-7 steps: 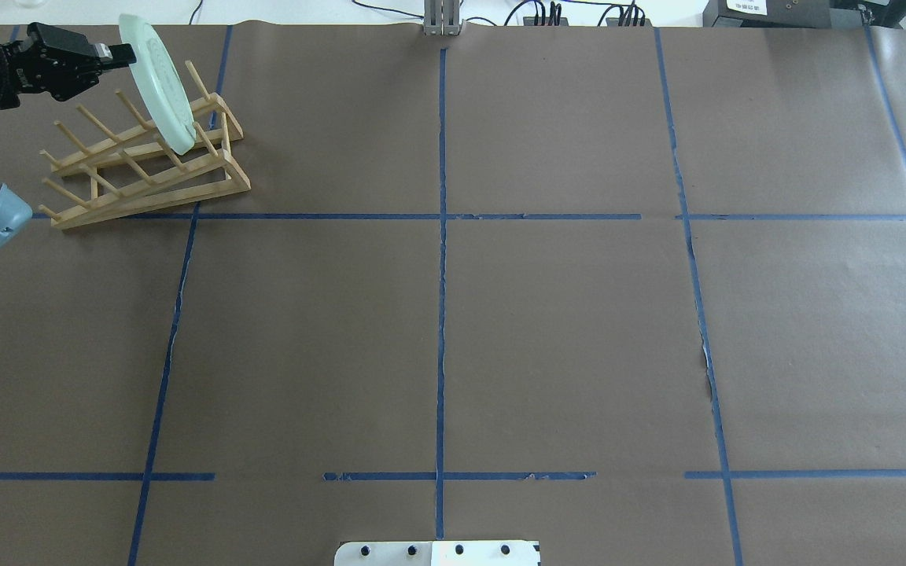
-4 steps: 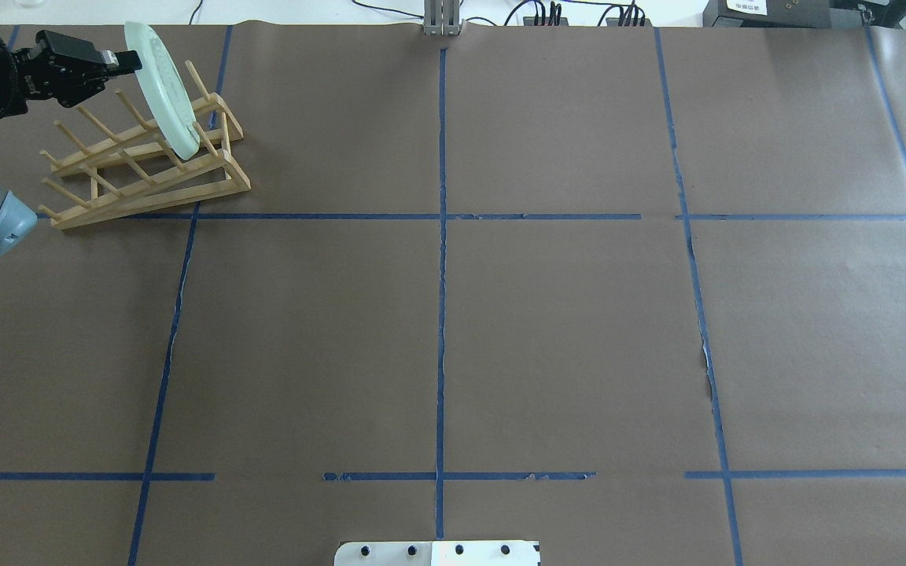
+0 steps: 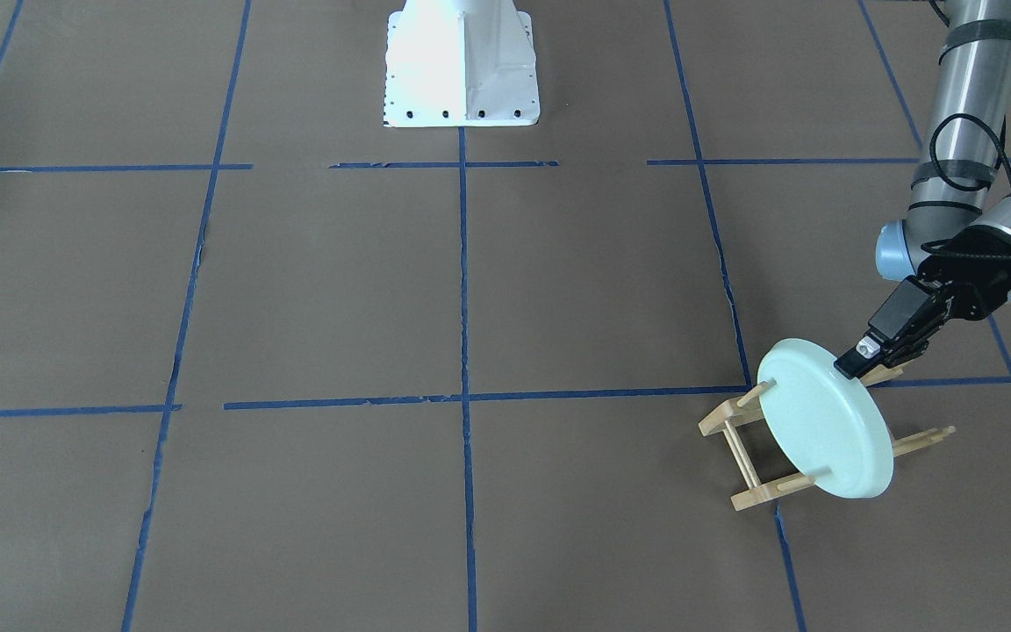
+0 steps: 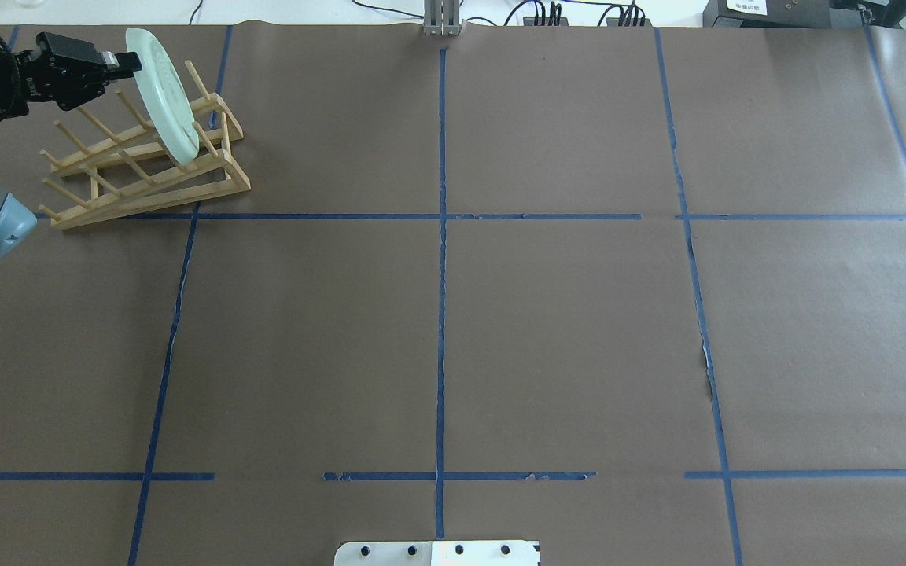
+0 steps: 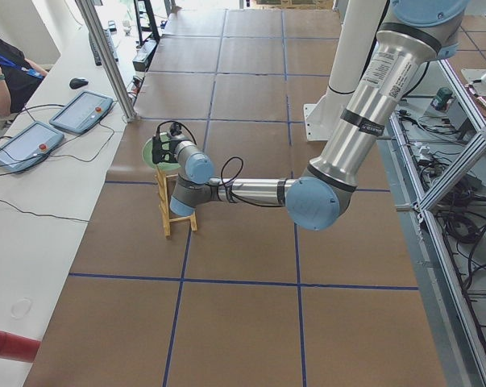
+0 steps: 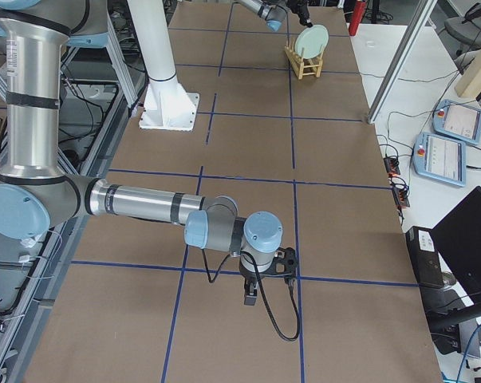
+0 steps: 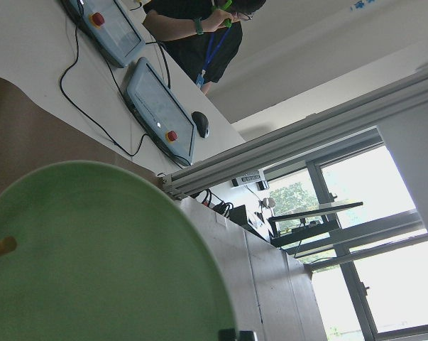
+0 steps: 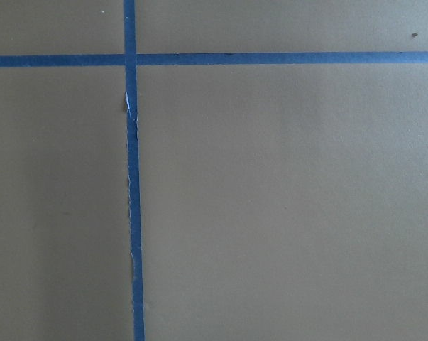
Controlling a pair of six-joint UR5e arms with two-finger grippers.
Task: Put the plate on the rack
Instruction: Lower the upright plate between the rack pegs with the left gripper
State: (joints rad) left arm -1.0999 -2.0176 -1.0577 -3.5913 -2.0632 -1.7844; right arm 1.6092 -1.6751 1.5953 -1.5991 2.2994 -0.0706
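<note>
The rack (image 4: 185,189) is sitting near the far left corner of the surface (image 4: 453,314). The plate (image 4: 162,98) is leaning among its pegs, the left tool (image 4: 129,60) gripping its upper rim.

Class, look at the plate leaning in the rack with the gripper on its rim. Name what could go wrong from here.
1. The plate leans tilted between pegs near one end of the rack. If it is released before it seats, it may tip or slide out.
2. The left gripper grips the plate's top rim. Pulling away without opening fully could lift the plate or drag the rack.
</note>
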